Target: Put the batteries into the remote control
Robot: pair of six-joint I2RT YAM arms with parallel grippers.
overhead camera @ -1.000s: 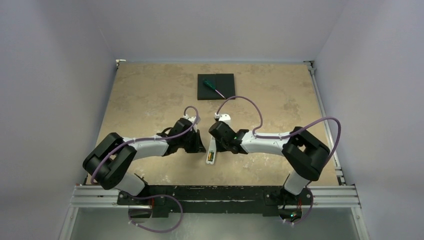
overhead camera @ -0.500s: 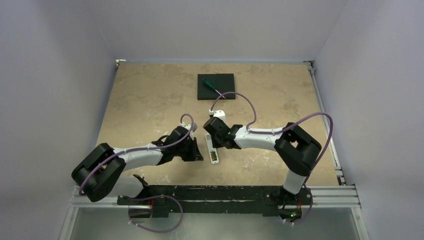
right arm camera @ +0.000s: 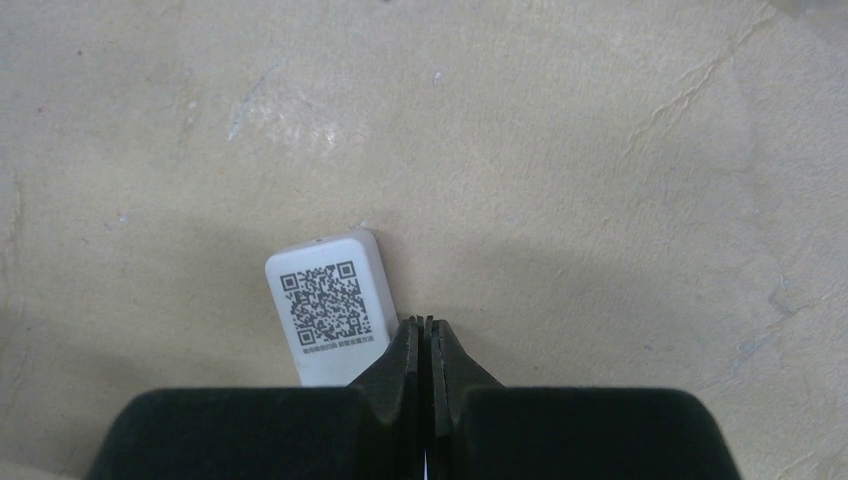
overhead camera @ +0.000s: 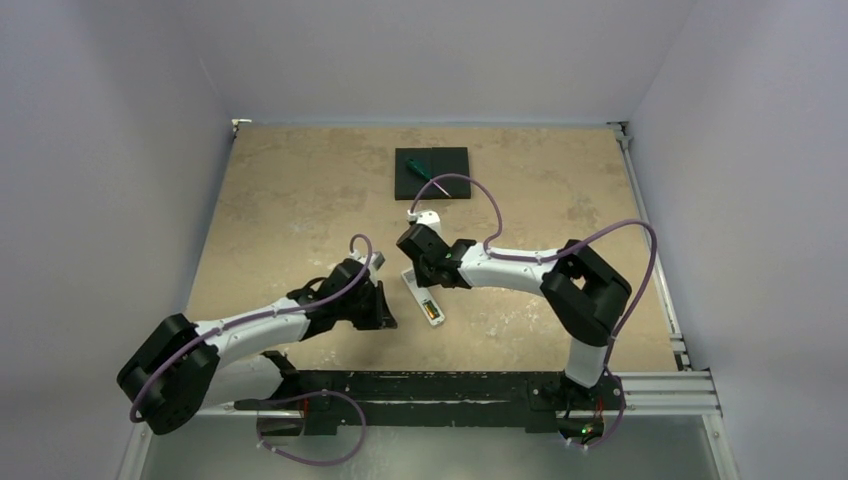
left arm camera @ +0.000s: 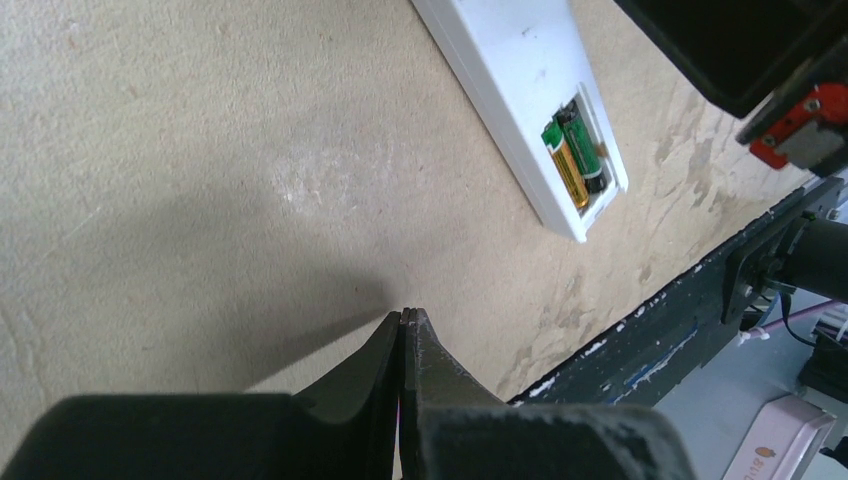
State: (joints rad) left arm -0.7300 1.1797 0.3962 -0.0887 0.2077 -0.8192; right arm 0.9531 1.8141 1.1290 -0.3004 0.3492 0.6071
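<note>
Two batteries (left arm camera: 568,163) show from left wrist; QR code (right arm camera: 328,305) from right.

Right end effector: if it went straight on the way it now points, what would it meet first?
Probably the bare table: the shut right end effector points down at the surface. The remote control lies just beside its tips, off that line rather than in it. Depth is unclear.

Robotics lab (bench test cell): beige table (overhead camera: 290,200) boxed by plain grey walls (overhead camera: 100,200), two arms (overhead camera: 250,325) bolted to an aluminium rail (overhead camera: 670,393).
</note>
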